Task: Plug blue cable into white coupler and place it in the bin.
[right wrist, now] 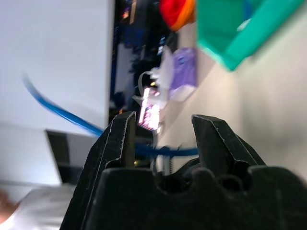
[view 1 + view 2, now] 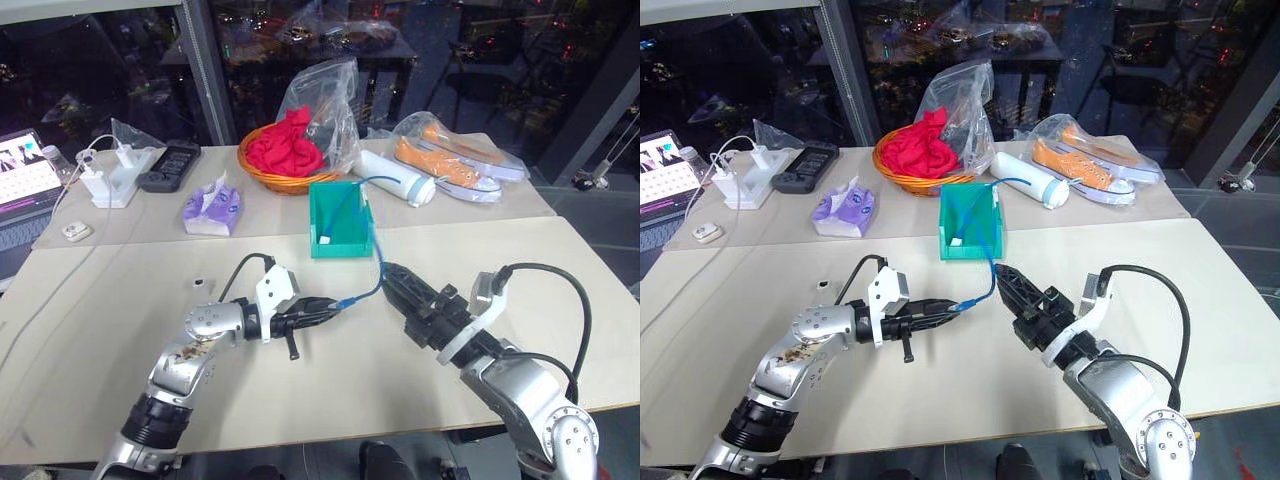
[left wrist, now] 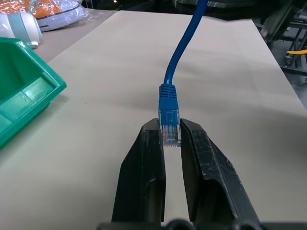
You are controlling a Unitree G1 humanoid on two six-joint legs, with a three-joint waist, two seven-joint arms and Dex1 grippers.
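Eye view: my left tool (image 2: 335,303) is clamped on the blue cable (image 2: 374,258) plug, near the bin (image 2: 340,222) front; cable's far end runs up into the bin. My right tool (image 2: 392,274), fingers apart, sits just beside the cable.
L wrist: clear plug pinched between my fingers (image 3: 144,158) over the desk (image 3: 225,72).
R wrist: my fingers (image 1: 117,139) are apart, cable passing beyond them.

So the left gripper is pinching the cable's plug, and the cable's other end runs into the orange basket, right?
Not the basket. The left gripper does pinch the cable by its plug, but the other end runs into the green bin, as the left eye view shows.
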